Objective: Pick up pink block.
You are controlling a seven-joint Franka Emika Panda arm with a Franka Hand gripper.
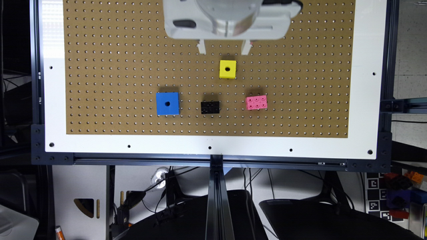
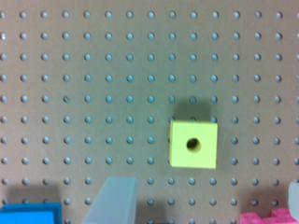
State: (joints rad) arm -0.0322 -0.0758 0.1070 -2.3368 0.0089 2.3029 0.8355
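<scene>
Brown pegboard [image 1: 116,66] framed in white covered the bench, with four small blocks scattered on it and cables and stands below the table edge. At the board's far edge in the exterior view hung the gripper [image 1: 224,47], its two pale fingertips spread wide, nothing between them. The wrist view bore that out: one finger [image 2: 114,200] in the foreground and what looked like the edge of the other at the frame's border, though that second one was too blurred to be sure of.

The pink block [image 1: 256,102] lay on the board ahead of the gripper and off toward the exterior view's right, well apart from the fingers and untouched. The yellow cube [image 1: 228,69] sat just ahead of the gripper, almost between the fingertips' line and the pink block. The black brick [image 1: 210,107] and blue cube [image 1: 167,103] lay in a row with the pink block, toward the exterior view's left.

Judging by its look, the pink block was light, rigid moulded plastic, unlikely to deform or break. Its smooth side walls could slip under a weak pinch. The studded top offered no flat purchase, so the two long side walls, taken squarely from above, seemed the better hold. The block lay slightly skewed to the hole rows, which would probably call for a small wrist turn.
</scene>
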